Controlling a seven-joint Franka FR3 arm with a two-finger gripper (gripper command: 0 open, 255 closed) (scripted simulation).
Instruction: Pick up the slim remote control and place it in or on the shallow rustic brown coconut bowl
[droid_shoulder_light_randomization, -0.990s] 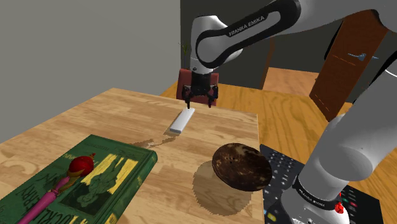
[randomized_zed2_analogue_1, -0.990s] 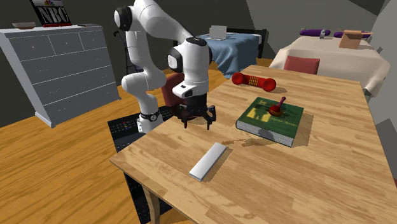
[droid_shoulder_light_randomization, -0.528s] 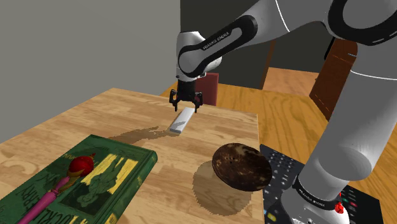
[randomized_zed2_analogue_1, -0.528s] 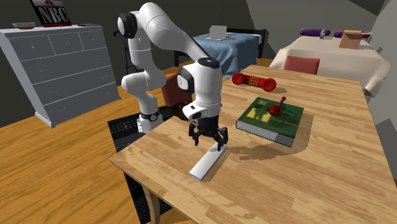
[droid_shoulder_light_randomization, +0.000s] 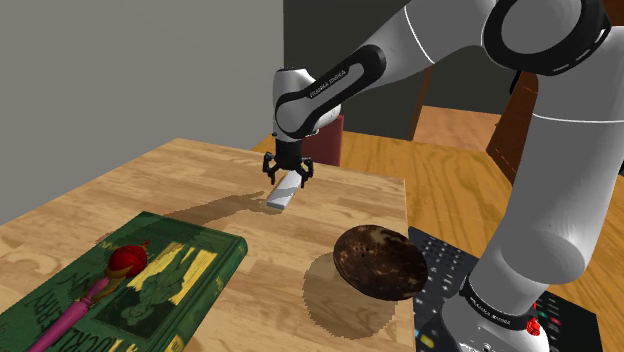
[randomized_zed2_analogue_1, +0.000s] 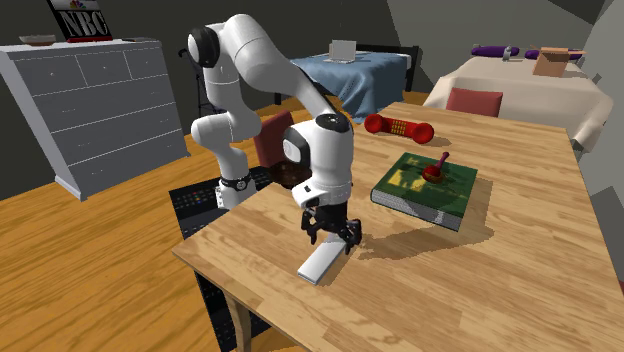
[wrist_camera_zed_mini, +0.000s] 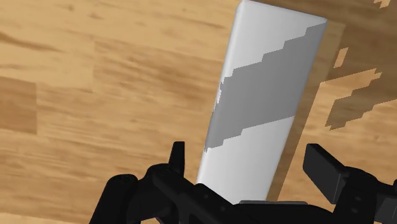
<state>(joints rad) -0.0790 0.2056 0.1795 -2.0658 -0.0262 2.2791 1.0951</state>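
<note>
My all-black two-finger gripper (wrist_camera_zed_mini: 251, 162) hangs spread astride the slim white remote control (wrist_camera_zed_mini: 267, 95), which lies flat on the wooden table (droid_shoulder_light_randomization: 190, 185). Grasping, lifting and carrying to the shallow dark-brown bowl (droid_shoulder_light_randomization: 380, 262) are all left.

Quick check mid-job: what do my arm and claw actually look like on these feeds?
The arm is glossy white, built of rounded tubular links with dark grey bands at the joints. One dark band carries white FRANKA EMIKA lettering. The claw is all black, with two short, blocky fingers.
</note>
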